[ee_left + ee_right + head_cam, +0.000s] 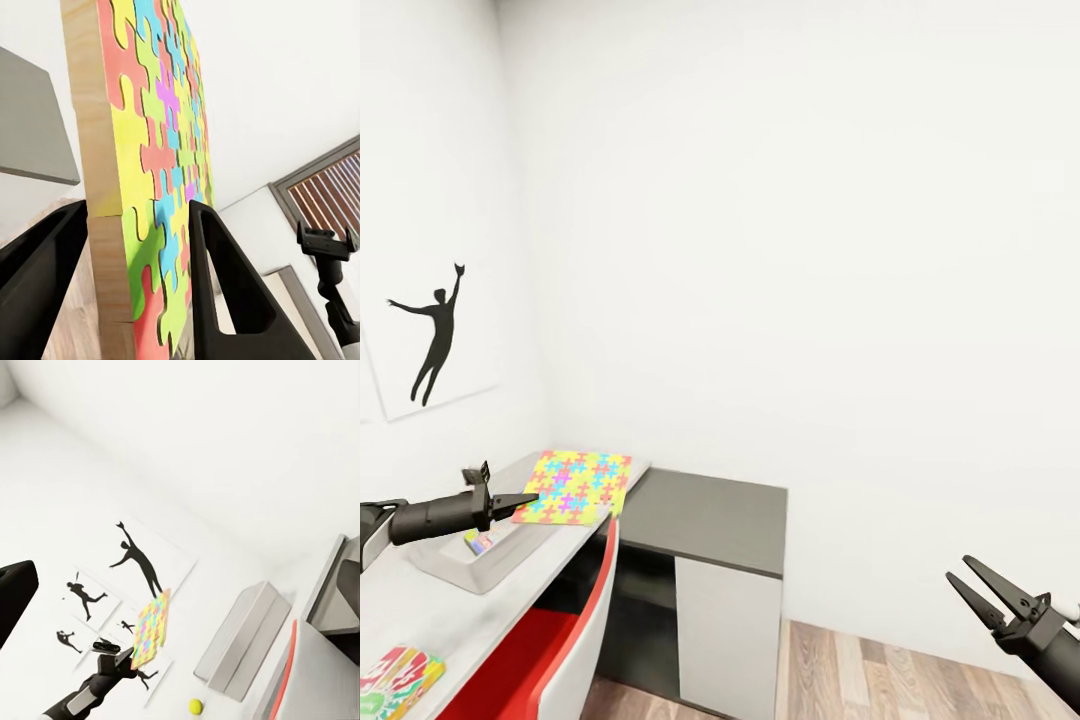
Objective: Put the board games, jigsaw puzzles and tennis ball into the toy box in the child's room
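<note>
Fingers of the black left gripper (139, 281) pinch one edge of the thin bright jigsaw puzzle square (574, 487), one finger on each flat face; it hangs above the pale grey table (430, 600), at 1 o'clock from the light grey toy box (478, 560). Right gripper (985, 590) fingers are spread apart

Counts: 1 jigsaw puzzle (573, 487), 1 toy box (480, 555), 1 tennis ball (195, 706), 1 board game (395, 680) at the surface (430, 610) edge. 2 grippers: left gripper (525, 498), right gripper (972, 582). 1 side cabinet (710, 520). Silhouette pictures (139, 556) on the wall: at least 4 figures, lower ones partly hidden.
</note>
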